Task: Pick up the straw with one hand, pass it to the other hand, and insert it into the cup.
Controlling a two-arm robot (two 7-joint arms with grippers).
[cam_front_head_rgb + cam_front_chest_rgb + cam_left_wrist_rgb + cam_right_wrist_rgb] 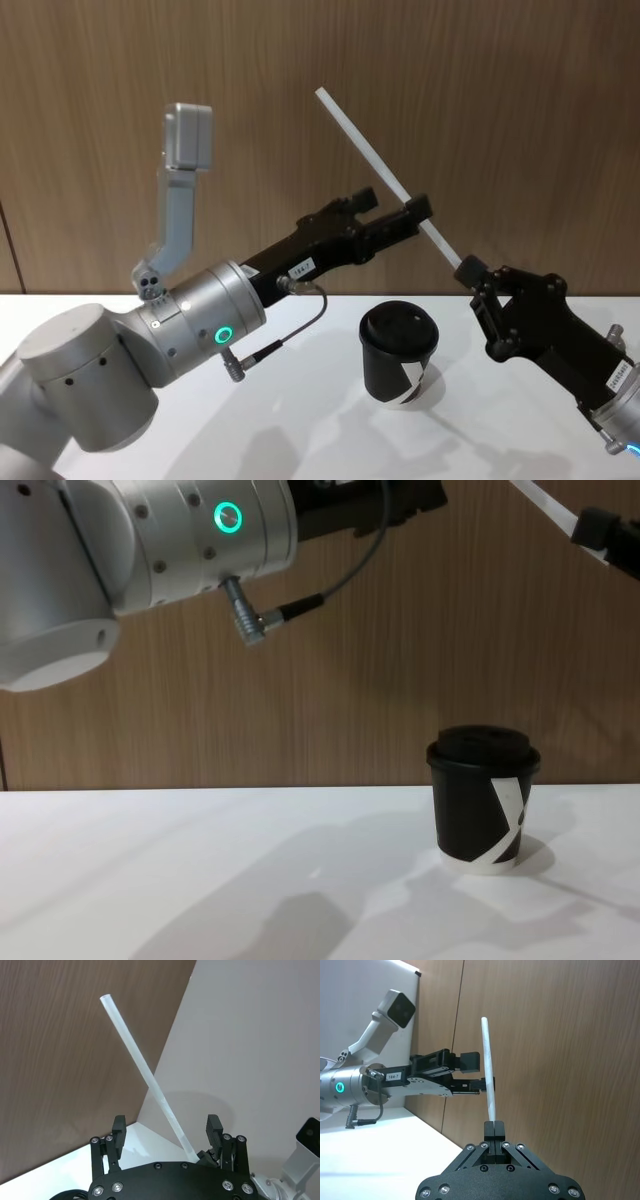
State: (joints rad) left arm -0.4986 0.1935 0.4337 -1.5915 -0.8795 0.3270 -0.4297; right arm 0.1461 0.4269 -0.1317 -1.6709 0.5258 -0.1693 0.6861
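The white straw (385, 172) slants in the air above the table, its upper end toward the wooden wall. My right gripper (468, 268) is shut on its lower end, with the closed fingertips (494, 1129) pinching the straw (488, 1070). My left gripper (395, 203), on its silver wrist with the green ring light, reaches in from the left. Its fingers (214, 1129) stand open on either side of the straw (145, 1070), not clamping it. The black lidded cup (398, 352) stands upright on the table below both grippers, also in the chest view (484, 800).
The white table (300, 420) spreads around the cup, with a wood-panel wall (500, 100) behind. A grey camera bracket (185, 140) rises from the left wrist, and a grey cable (300, 605) hangs under it.
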